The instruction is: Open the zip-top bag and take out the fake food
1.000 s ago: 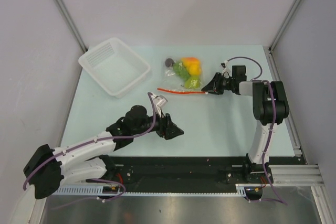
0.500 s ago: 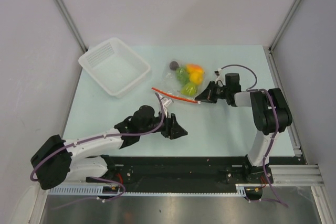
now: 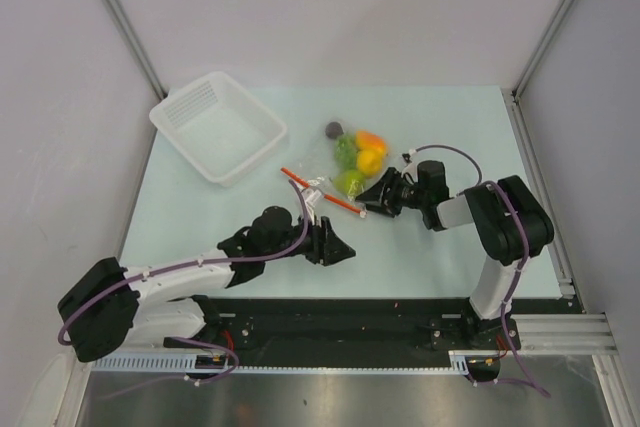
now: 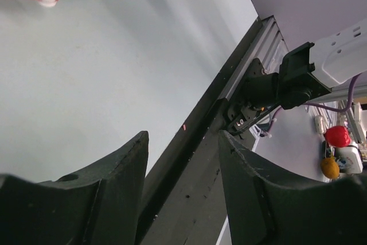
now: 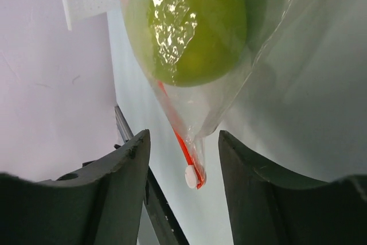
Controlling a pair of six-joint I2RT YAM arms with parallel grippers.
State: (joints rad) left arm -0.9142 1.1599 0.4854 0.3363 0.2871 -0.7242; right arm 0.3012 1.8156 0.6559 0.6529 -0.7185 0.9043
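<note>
Right gripper, released: its jaws stand apart on either side of the near corner of the zip-top bag, and in the right wrist view neither jaw touches the film. Left gripper, also released and holding nothing, hovers near the front edge of the table, apart from the bag.

The bag lies closed near the middle of the table. Its red-orange zip strip runs diagonally along the edge facing the arms and ends in a small white tab, which sits low between the right jaws. The fake food is bunched at the far side of the strip. A green pear presses against the film just behind the corner. A small dark round piece lies at the far end; whether it is inside the bag cannot be told. The white slotted basket stands well apart at far left.

Step in hand, as judged: securing the zip edge for opening. The right jaws should close on the strip itself, beside the white tab, not on the bulging film over the pear, where they would likely slip or trap the fruit. The left gripper then needs the opposite lip, close to the same corner, so that the two pull the seal apart across its width. Thin, crinkly plastic probably demands a low, firm pinch.
</note>
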